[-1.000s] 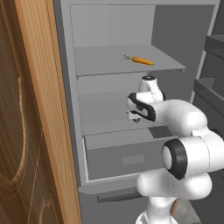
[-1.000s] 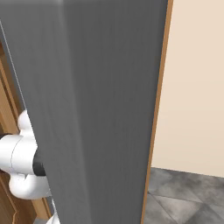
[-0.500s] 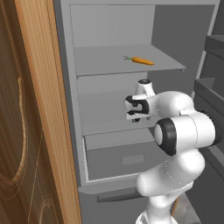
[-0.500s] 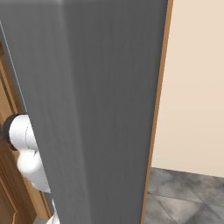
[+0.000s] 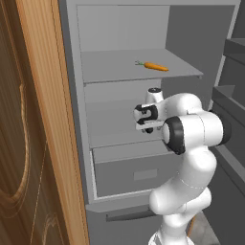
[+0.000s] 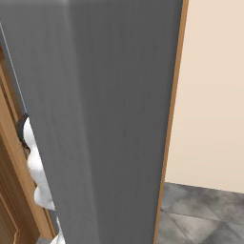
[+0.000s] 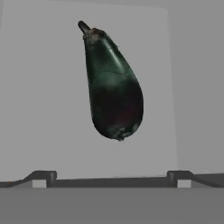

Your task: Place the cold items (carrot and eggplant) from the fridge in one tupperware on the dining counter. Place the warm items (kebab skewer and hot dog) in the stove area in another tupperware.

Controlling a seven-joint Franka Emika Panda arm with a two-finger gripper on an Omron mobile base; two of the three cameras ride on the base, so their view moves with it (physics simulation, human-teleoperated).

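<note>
Wide-open claw empty before an unlabelled eggplant on the grey fridge shelf, no writing legible.

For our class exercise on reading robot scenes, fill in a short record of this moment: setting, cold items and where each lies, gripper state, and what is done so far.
setting: open fridge with grey shelves and a drawer below
carrot: lying on the upper shelf, untouched
eggplant: lying on a grey shelf straight ahead of the hand camera, stem end away from the fingers
gripper: open, empty, at the middle shelf level
fingertips: wide apart, short of the eggplant
progress: neither cold item picked up yet
</note>
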